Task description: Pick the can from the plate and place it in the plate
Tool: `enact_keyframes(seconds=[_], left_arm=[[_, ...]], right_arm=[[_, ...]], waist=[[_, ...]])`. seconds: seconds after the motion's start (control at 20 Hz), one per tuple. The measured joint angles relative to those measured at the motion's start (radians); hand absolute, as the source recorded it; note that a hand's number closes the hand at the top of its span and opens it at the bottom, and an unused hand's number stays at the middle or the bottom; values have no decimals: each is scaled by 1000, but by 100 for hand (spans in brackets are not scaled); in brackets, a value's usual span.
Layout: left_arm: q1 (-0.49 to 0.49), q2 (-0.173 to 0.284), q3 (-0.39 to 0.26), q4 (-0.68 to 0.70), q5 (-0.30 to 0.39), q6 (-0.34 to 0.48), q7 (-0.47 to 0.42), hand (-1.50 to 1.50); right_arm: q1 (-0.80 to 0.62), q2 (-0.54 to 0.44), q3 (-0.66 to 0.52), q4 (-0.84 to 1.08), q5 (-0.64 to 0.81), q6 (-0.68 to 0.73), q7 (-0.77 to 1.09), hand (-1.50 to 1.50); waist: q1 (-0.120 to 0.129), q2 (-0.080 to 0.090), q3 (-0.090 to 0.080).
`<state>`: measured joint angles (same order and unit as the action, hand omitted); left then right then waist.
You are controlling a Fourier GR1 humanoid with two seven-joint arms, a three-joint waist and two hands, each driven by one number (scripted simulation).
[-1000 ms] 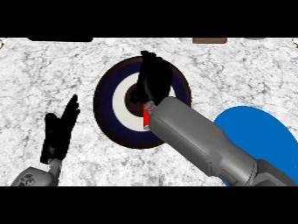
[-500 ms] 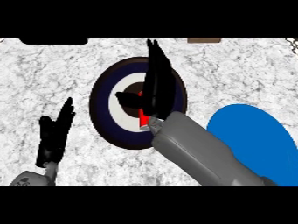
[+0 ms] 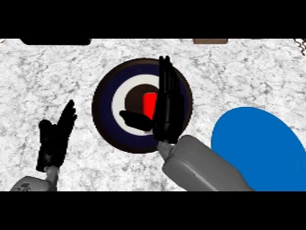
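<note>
— Two plates share the surface, which is pale mottled stone: a dark ringed plate in the middle and a blue plate low on the right, apart from it. Dark shapes along the far edge are too cut off to name.

— And the can?

— The can shows as a red sliver at the centre of the ringed plate, just left of the right hand.

— Does the hand have it?

— Not as far as I can see. Its fingers are straight and point away, edge-on beside the can, with the thumb spread out low on the left. Released, grasping nothing.

— What could go wrong?

— My guess: with straight fingers that close, a sideways nudge could tip or slide the can before the thumb comes round. If they curl off-centre, it could squirt out. The forearm also crosses toward the blue plate, so a low carry might clip its rim.

— The other hand?

— The left hand rests at the lower left, fingers up, unclenched and clear of both plates.
</note>
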<state>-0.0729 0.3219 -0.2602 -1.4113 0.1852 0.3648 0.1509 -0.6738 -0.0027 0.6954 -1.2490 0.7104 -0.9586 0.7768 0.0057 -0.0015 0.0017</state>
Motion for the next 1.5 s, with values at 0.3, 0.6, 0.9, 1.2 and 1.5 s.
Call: enact_keyframes(seconds=[0.3, 0.6, 0.9, 1.2, 1.5], left_arm=[[-5, -15, 23, -5, -25, -26, 25, 0], [6, -21, 44, -25, -50, -42, 41, 0], [12, -51, 71, -13, -69, -60, 28, 0], [28, -66, 76, -49, -104, -65, 58, 0], [32, -85, 101, -53, -123, -85, 70, 0]], right_arm=[[-27, -1, 33, 68, -12, -34, 0, -150], [-22, -1, 28, 133, 24, -54, 32, -150], [14, 0, 12, 130, 85, -51, 62, -150], [80, -2, -22, 91, 168, -33, 106, -150], [183, -8, -62, 20, 218, -20, 86, -150]], waist=[[6, 2, -1], [4, 1, -2], [1, 1, -2], [-2, 0, -2], [-5, 0, -2]])
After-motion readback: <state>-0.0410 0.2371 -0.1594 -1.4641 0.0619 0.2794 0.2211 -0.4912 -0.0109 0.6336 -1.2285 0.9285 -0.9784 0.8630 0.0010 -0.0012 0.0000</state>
